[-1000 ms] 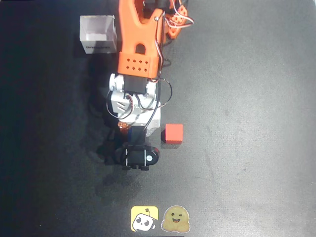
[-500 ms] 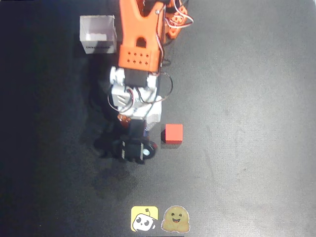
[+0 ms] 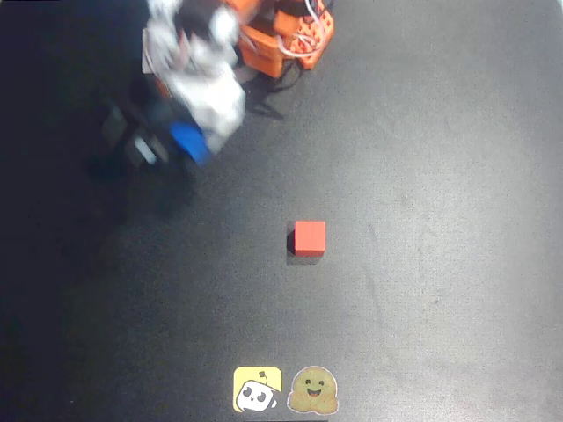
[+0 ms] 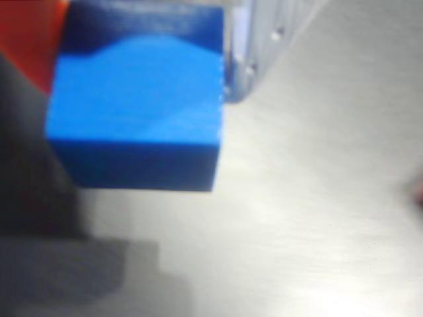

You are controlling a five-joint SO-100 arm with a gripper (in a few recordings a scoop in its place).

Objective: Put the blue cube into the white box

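1. Up at the top left of the overhead view, well away from the red cube (image 3: 310,238), the arm (image 3: 198,66) shows as a smear of white and orange, blurred by motion.
2. A bright blue patch at the arm's lower end is the blue cube (image 3: 189,142), above and left of the red cube and far from it.
3. Dark blurred parts of the gripper (image 3: 163,145) sit just left of the blue patch; the fingers cannot be made out singly in that view.
4. In the wrist view the blue cube (image 4: 135,112) sits at upper left, with a red-orange finger (image 4: 33,39) pressed against its left side and a pale grey-white part (image 4: 254,46) against its right edge.
5. The fingers therefore pinch the blue cube between them, and its shadow falls apart from it on the surface below, so it looks lifted.
6. The white box cannot be told apart from the blurred arm in the overhead view; whether the pale part beside the cube in the wrist view is the box or a finger is unclear.
7. The red cube rests alone on the dark table (image 3: 440,176), near the middle of the overhead view.
8. Below the red cube, at the bottom edge, lie two stickers side by side: a yellow one (image 3: 257,389) on the left and a tan smiling one (image 3: 315,391) on the right.
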